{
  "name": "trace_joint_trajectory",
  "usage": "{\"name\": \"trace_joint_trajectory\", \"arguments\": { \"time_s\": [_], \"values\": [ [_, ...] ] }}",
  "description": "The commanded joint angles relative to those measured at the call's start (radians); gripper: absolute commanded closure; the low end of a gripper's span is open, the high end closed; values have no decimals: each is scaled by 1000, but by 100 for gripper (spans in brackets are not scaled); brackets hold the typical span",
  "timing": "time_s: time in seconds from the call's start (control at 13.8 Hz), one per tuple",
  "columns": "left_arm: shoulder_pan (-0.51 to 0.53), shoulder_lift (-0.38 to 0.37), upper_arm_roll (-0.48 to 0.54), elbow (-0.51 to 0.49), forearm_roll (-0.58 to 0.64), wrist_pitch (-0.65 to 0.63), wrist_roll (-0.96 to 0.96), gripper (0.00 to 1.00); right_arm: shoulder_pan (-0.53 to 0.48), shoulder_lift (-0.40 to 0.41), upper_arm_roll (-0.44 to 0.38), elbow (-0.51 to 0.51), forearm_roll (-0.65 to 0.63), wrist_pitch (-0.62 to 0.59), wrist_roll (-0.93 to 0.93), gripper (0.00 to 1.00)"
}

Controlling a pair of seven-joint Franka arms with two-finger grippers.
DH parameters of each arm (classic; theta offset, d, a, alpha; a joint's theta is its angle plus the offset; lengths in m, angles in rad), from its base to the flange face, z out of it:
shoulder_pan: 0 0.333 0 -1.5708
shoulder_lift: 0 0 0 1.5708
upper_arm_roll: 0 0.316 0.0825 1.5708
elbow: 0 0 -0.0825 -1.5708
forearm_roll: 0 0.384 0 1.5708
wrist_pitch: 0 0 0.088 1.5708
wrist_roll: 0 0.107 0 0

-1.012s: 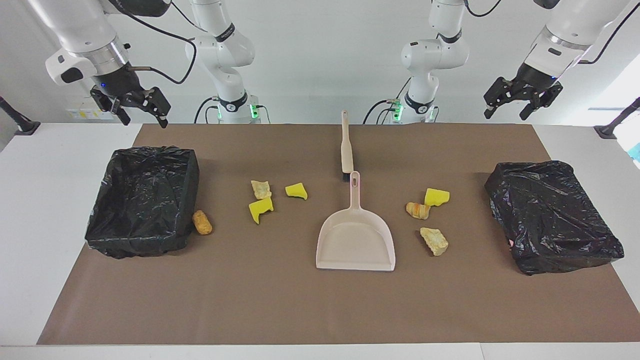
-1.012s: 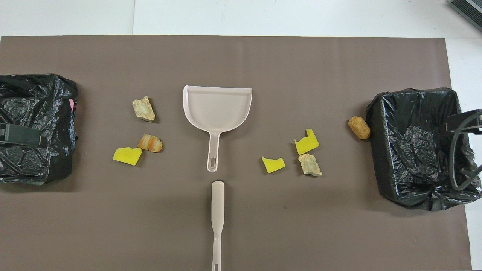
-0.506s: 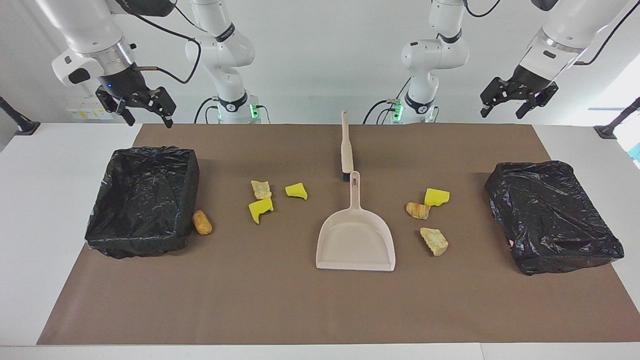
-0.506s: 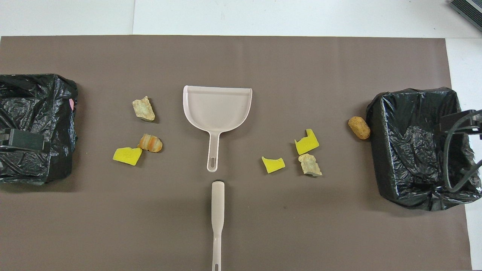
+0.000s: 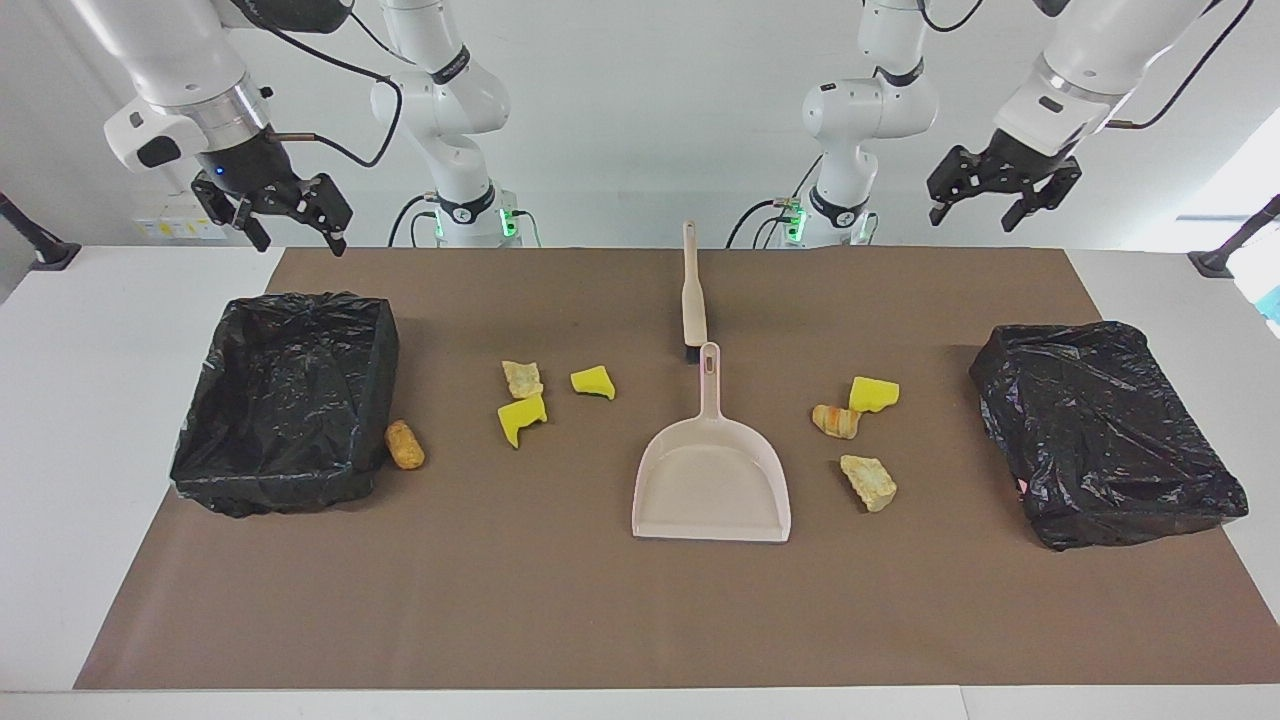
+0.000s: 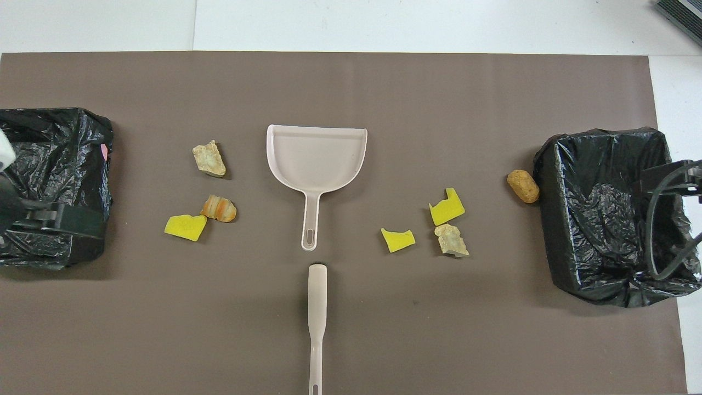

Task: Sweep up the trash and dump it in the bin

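While both arms hang raised with nothing held, the left claw [image 5: 991, 196] and the right claw [image 5: 283, 216] each stand spread apart. Seven trash pieces [image 5: 523, 398] lie scattered on the desk's brown mat [image 5: 560, 610], either side of the beige dustpan [image 5: 712, 483] (brush [image 5: 692, 300] just nearer the robots), between two black-lined bins [image 5: 285, 400]

Smooth plastic dustpan [image 5: 712, 480] and brush [image 5: 692, 300], glossy crinkled black bags [image 5: 285, 400], on matt brown paper [image 5: 600, 600].
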Motion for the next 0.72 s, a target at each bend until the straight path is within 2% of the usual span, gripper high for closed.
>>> {"name": "trace_joint_trajectory", "arguments": {
  "time_s": [0.0, 0.29, 0.43, 0.65],
  "values": [
    [-93, -72, -15, -93, -13, 4, -80, 0, 0, -20, 2, -18, 8, -1, 22, 0],
    [-307, -199, -17, -354, -53, 131, -275, 0, 0, -20, 2, -18, 8, -1, 22, 0],
    [-439, -210, -17, -428, -69, 206, -416, 0, 0, -20, 2, -18, 8, -1, 22, 0],
    [-574, -201, -18, -538, -80, 335, -550, 0, 0, -20, 2, -18, 8, -1, 22, 0]
  ]
}}
